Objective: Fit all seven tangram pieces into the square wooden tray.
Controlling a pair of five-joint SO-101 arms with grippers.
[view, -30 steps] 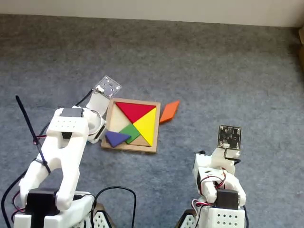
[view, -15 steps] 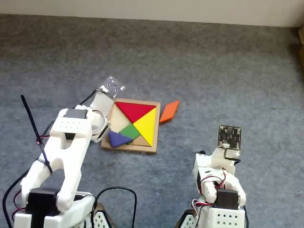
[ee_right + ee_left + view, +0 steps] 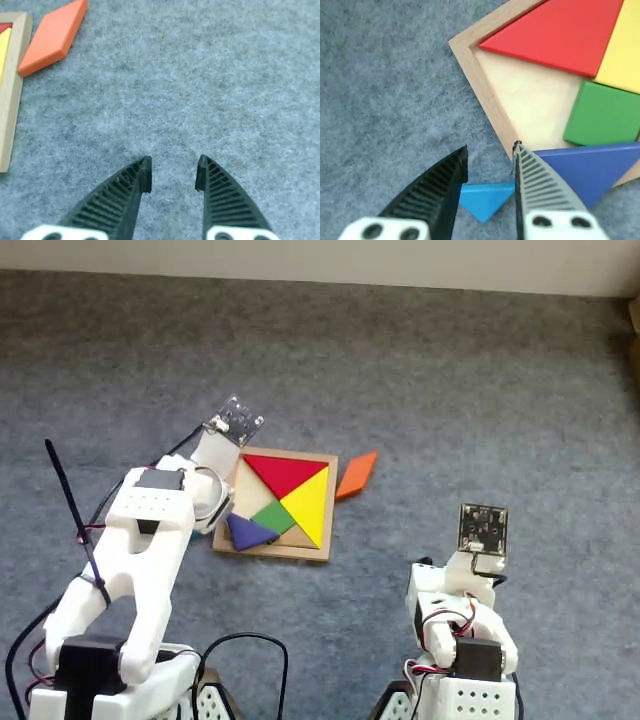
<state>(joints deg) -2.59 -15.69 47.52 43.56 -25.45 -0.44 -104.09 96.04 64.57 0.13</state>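
Note:
The square wooden tray (image 3: pixel 329 508) (image 3: pixel 479 83) holds a red triangle (image 3: pixel 283 472) (image 3: pixel 560 30), a yellow triangle (image 3: pixel 310 505) (image 3: pixel 622 55) and a green square (image 3: pixel 272 518) (image 3: pixel 605 112). A dark blue triangle (image 3: pixel 248 531) (image 3: pixel 585 165) lies tilted over the tray's near-left corner. My left gripper (image 3: pixel 490 150) is at that corner, closed on a small light blue triangle (image 3: pixel 485 199). An orange parallelogram (image 3: pixel 356 474) (image 3: pixel 52 35) lies just right of the tray. My right gripper (image 3: pixel 172 172) hangs open over bare carpet, well short of the parallelogram.
Everything lies on grey carpet (image 3: pixel 450 390). The left arm (image 3: pixel 150 510) hides the ground beside the tray's left edge. The right arm (image 3: pixel 465 590) stands near the front right. A black cable (image 3: pixel 65 505) runs along the left arm.
The left arm has shifted forward and slightly right along the tray's left edge. The dark blue triangle has been nudged a little right, further onto the tray corner. The right arm is still.

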